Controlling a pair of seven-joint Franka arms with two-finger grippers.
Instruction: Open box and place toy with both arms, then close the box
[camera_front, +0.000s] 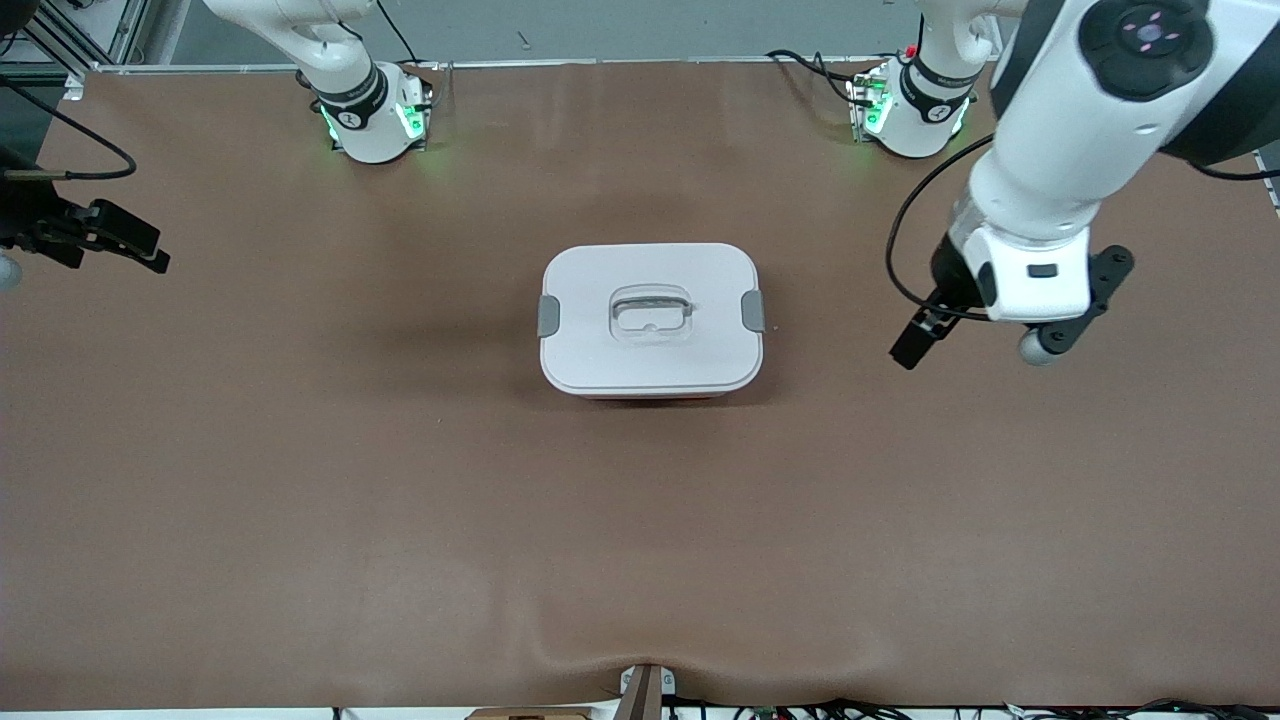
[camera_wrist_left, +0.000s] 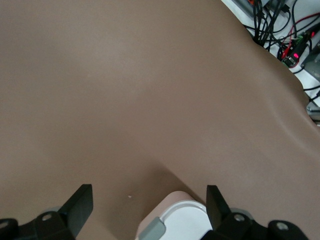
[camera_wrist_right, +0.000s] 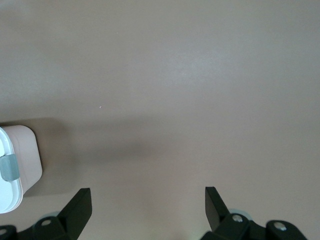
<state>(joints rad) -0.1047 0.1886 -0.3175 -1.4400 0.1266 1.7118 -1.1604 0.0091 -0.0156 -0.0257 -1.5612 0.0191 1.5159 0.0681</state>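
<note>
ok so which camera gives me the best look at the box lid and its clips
The front view: it shows the whole white lid, both grey clips and the recessed handle, shut on the box. The left wrist view catches only one lid corner with a clip; the right wrist view only an edge with a clip.

Table: covered by a matt brown sheet, smooth, with soft wrinkles along the edge nearest the front camera. Box: smooth plastic; white lid with a faint satin sheen, two matt grey clips, a clear recessed handle; translucent pink tub below. Both arms: glossy white shells with black joint sections. Fingers of the left gripper and right gripper: matt black plastic.
</note>
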